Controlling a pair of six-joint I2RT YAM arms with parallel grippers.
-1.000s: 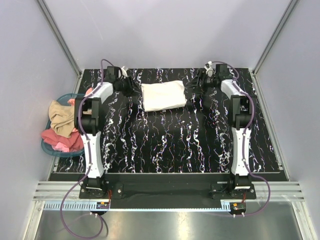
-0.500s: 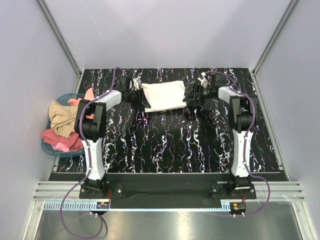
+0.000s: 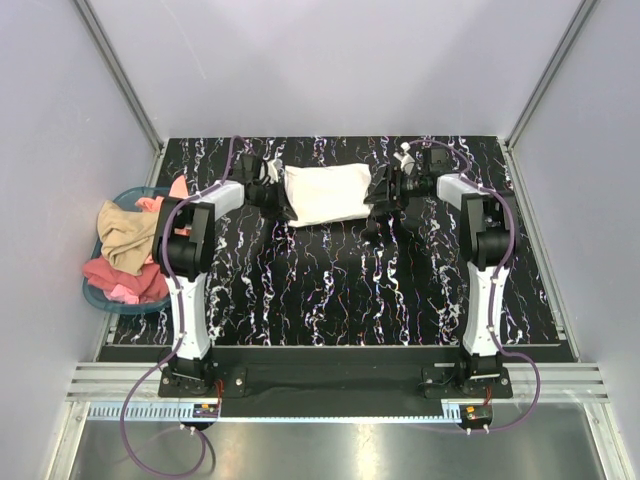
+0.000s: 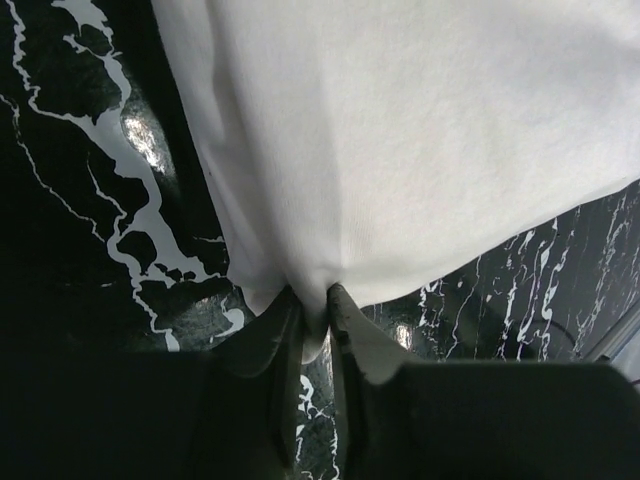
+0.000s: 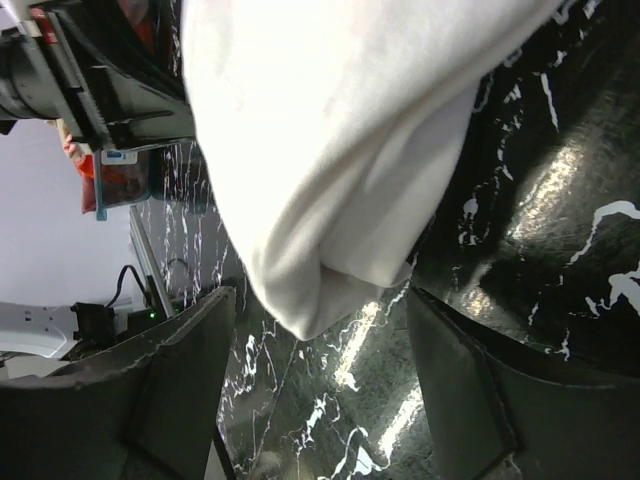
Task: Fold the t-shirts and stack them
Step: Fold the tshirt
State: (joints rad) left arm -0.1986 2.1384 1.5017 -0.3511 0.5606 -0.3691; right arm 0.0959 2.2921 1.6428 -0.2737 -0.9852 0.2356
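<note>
folded cream-white cloth t-shirt [image 3: 325,193] lies on black white-veined table [image 3: 330,280], between both arms. left gripper [image 4: 315,320] clamps its edge. right gripper [image 5: 320,335] spread apart, fingers flanking its corner.

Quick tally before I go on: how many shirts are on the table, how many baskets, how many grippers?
Folded cream-white t-shirt on the table: 1
Blue basket of clothes beside it: 1
Grippers (left gripper, right gripper): 2
Total: 4
</note>
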